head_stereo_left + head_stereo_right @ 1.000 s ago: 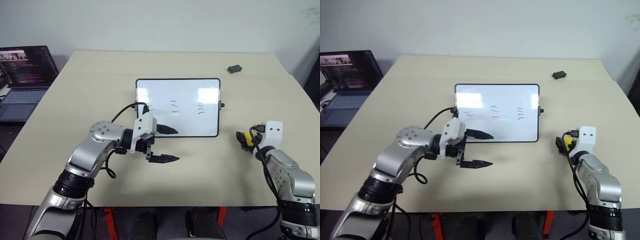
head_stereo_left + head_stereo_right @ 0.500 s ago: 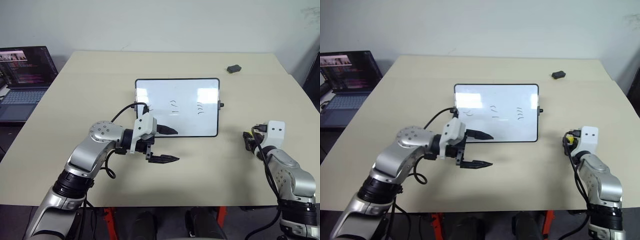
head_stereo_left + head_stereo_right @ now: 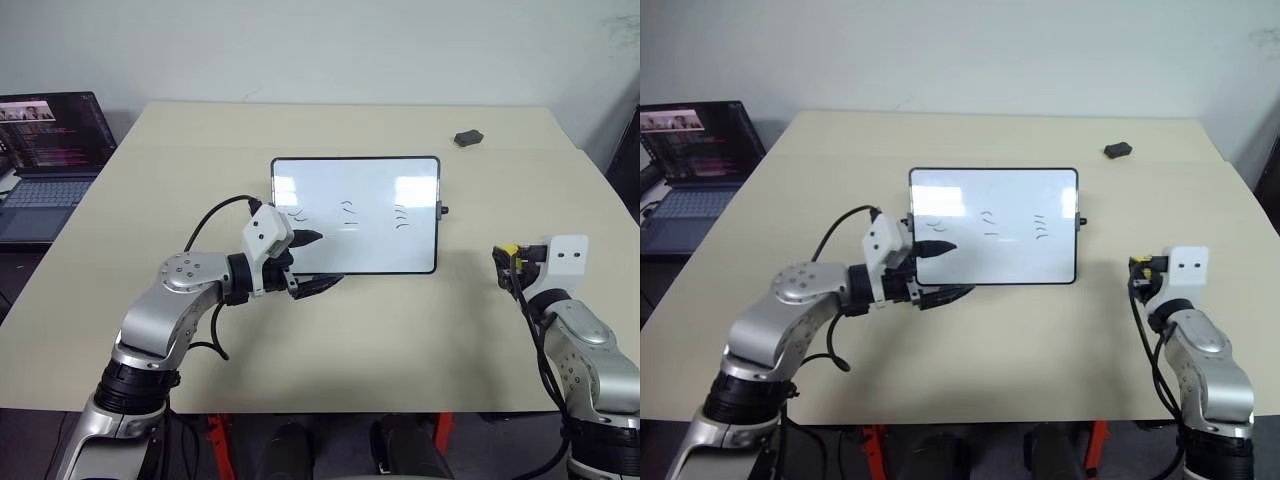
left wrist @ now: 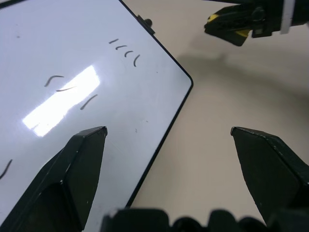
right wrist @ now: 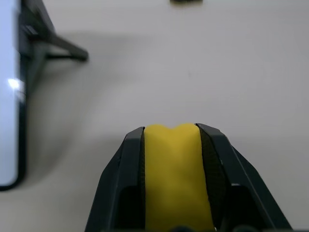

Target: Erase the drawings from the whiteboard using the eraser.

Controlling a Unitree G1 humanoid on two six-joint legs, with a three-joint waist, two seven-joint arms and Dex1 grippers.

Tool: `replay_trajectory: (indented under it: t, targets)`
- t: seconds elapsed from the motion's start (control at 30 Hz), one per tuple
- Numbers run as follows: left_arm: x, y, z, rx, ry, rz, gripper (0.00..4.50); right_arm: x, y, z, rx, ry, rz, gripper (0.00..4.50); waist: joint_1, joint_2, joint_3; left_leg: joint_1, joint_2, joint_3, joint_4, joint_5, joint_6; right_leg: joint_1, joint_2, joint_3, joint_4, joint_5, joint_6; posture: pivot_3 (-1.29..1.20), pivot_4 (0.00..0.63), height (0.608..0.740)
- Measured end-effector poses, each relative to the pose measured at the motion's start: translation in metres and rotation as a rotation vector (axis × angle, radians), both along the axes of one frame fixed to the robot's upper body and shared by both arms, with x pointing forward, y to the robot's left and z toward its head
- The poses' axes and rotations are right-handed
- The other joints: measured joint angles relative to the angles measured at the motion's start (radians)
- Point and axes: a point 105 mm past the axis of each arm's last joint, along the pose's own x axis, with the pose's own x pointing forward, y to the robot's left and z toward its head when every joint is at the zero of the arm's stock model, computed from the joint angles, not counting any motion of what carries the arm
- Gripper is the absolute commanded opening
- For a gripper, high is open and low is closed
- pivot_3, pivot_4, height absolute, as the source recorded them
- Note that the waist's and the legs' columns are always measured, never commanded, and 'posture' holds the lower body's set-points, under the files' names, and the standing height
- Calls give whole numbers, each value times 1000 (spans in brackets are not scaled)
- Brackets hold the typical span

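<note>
The whiteboard [image 3: 375,240] stands propped up at the table's middle. The drawings are three small groups of black strokes, at the left [image 3: 297,213], middle [image 3: 348,208] and right [image 3: 400,215]. My left gripper [image 3: 322,260] is open over the board's near left corner; in the left wrist view its gripper [image 4: 168,129] spans the board's edge [image 4: 161,140]. To the right of the board and above the table, my right gripper [image 3: 505,262] is shut on the yellow eraser [image 5: 176,179], which the left wrist view also catches as the eraser [image 4: 213,18].
An open laptop [image 3: 45,150] stands at the far left, beside the table. A small dark grey lump [image 3: 467,137] lies at the far right of the beige table [image 3: 400,330]. Bare tabletop surrounds the board.
My right gripper has shut on the eraser and lifted it off the table. My left gripper has swung toward the board's near left corner.
</note>
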Motion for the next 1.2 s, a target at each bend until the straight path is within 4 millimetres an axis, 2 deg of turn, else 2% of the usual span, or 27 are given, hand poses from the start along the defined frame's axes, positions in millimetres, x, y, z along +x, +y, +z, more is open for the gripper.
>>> replay_trajectory:
  t: [0.13,0.23,0.37,0.47,0.67,0.83,0.97,1.07,1.13,1.2]
  targets:
    - [-2,-4,-2,48,-21,3,4500,18,44,42,-4,-199,127,1196,-8,0,0,3,1,1,0,0,0,0,1,1,3,0,0,0,150,740]
    - [-1,-6,-1,54,-26,11,4500,39,69,65,2,-297,179,1195,-7,0,0,3,0,1,1,0,-1,0,1,1,7,0,0,0,150,740]
    - [4,0,1,49,-3,58,4500,59,92,73,2,-331,230,1195,0,0,0,3,0,0,1,0,-1,-1,1,0,7,-1,-1,0,150,740]
    - [6,7,1,65,1,94,4500,67,100,75,8,-348,251,1195,1,0,0,2,0,0,1,0,-1,-1,0,0,7,-1,-1,0,150,740]
    - [10,13,1,67,9,146,4500,85,110,70,4,-356,252,1195,0,0,0,2,0,1,1,0,-1,-1,0,0,7,-1,-1,0,150,740]
    - [11,3,6,52,-6,118,4500,99,119,38,-10,-286,254,1195,-1,0,0,2,0,1,1,0,-1,-2,0,0,8,-1,-1,0,150,740]
    - [15,-6,14,42,-26,97,4500,103,134,39,-32,-298,284,1194,-3,0,0,2,0,1,1,0,-1,-2,0,1,9,-1,-1,0,150,740]
    - [19,-7,13,39,-18,110,4500,106,142,38,-65,-301,301,1192,-9,0,0,3,0,1,1,0,-1,-2,0,1,9,-1,-1,0,150,740]
    - [19,-7,11,41,-14,110,4500,107,145,34,-97,-299,306,1192,-13,-1,0,3,0,1,1,1,-1,-2,0,1,9,-1,-1,0,150,740]
    - [20,-7,11,42,-15,111,4500,103,145,20,-147,-284,317,1192,-15,-2,-1,5,0,1,2,1,-1,0,0,1,9,-1,-1,0,150,740]
